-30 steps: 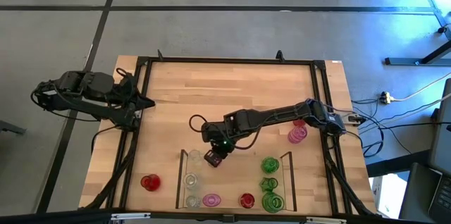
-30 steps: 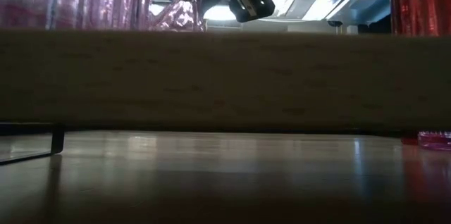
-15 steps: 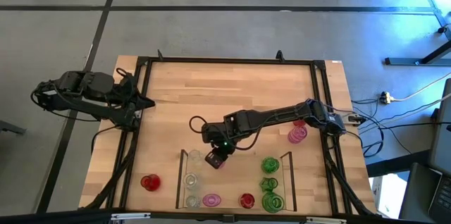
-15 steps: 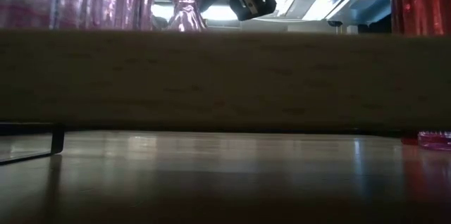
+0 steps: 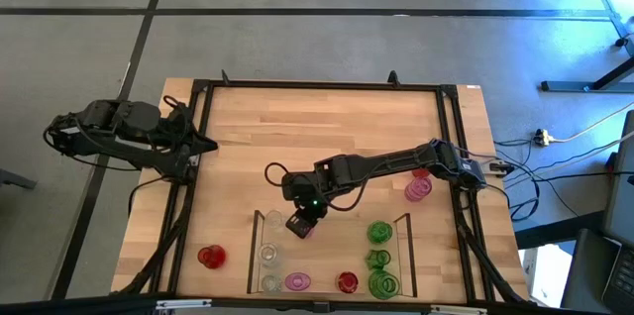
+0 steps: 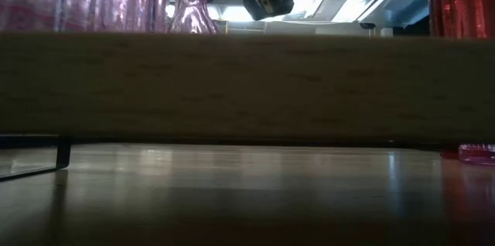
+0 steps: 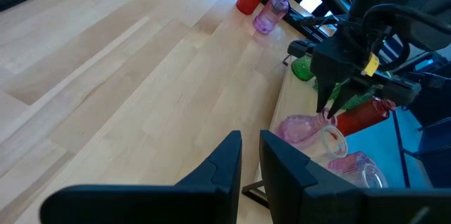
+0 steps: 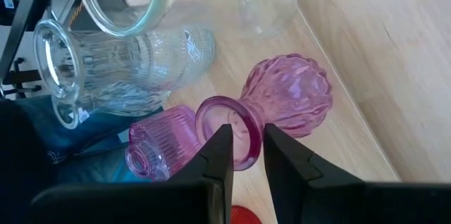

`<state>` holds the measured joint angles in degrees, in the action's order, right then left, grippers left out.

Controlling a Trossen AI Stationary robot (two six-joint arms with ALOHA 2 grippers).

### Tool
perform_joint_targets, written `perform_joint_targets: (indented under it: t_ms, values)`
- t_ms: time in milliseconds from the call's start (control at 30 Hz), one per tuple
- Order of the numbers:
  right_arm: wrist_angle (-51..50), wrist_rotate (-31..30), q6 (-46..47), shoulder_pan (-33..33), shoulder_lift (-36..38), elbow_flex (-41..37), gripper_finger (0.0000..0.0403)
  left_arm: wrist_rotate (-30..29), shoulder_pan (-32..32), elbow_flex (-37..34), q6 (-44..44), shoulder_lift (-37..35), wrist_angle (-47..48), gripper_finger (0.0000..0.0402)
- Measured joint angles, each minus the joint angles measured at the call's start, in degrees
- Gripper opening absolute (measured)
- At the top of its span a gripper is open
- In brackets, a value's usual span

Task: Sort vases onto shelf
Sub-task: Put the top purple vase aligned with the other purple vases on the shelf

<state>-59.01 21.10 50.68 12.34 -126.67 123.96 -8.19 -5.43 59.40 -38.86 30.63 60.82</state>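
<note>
The shelf [image 5: 254,251] sits at the table's near edge and holds clear [image 5: 268,253], pink [image 5: 297,280], red [image 5: 346,281] and green [image 5: 379,232] vases. My right gripper [image 5: 300,224] is over its far left part, shut on a round-bodied pink vase [image 8: 289,104] with a narrow neck. This vase also shows in the left wrist view [image 7: 296,129] and the low view [image 6: 189,6]. My left gripper [image 5: 206,144] waits part open and empty at the table's left edge. My right gripper holds the pink vase by its flared rim [image 8: 211,122], pinched between the two fingers. The fingers [image 7: 325,104] come from above, pointing down. The vase tilts below them, its round body [image 7: 292,131] low over the shelf floor; whether it rests there I cannot tell.
A clear ribbed vase [image 8: 127,62] and a pink ribbed vase [image 8: 158,143] stand close beside the held one. A red vase [image 5: 210,256] stands left of the shelf. A pink vase [image 5: 418,189] and a red vase [image 5: 421,171] stand right of it. The table's far half is bare wood.
My right gripper has shifted a little with the pink vase. In the low view the vase has gone from leaning to nearly upright and has moved left with the gripper.
</note>
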Motion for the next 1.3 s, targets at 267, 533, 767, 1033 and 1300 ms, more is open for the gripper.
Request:
perform_joint_targets:
  t_ms: [267,533,767,1033,1300]
  values:
    - [-0.1,0.1,0.0,0.0,0.0,0.0,0.0060,0.0,0.0,0.0,0.0,0.0,0.0,0.0044]
    - [-0.1,0.3,0.0,0.0,0.0,0.0,0.0060,0.0,0.0,0.0,0.0,0.0,0.0,0.0044]
    - [-0.1,1.3,1.8,-0.1,0.0,0.0,0.0060,0.0,0.0,0.0,0.0,0.0,0.0,0.0044]
    - [0.0,0.9,3.1,-0.1,0.1,0.0,0.0060,0.0,0.0,0.0,0.0,0.0,0.0,0.0044]
    - [0.1,-0.1,3.3,-0.1,0.8,-0.1,0.0060,0.0,0.0,0.0,0.0,0.0,0.0,0.0044]
